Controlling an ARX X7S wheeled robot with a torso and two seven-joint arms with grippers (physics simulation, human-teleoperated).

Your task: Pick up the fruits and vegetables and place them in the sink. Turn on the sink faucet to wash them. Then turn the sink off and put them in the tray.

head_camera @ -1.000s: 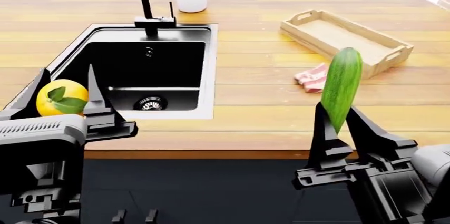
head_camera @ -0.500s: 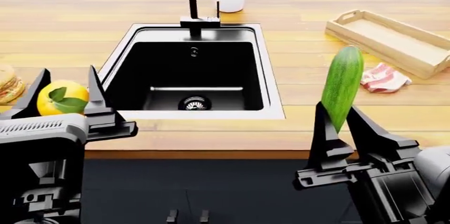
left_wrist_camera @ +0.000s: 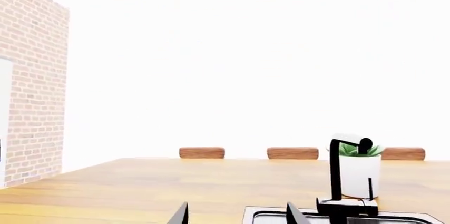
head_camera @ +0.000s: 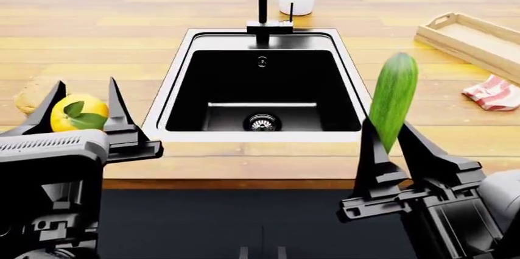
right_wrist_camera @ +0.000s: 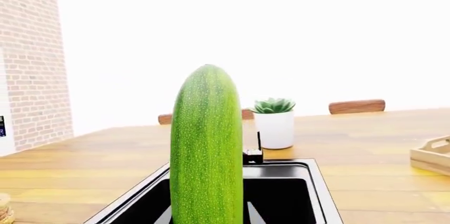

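The sink (head_camera: 264, 85) lies ahead, centred between both arms off the counter's front edge, the left gripper (head_camera: 81, 116) clamped on the lemon (head_camera: 78, 113), the right gripper (head_camera: 391, 143) clamped on the upright cucumber (head_camera: 393, 97), each about equally near.

Matte black arms, each claw (head_camera: 80, 116) (head_camera: 396, 149) with pointed triangular fingers.
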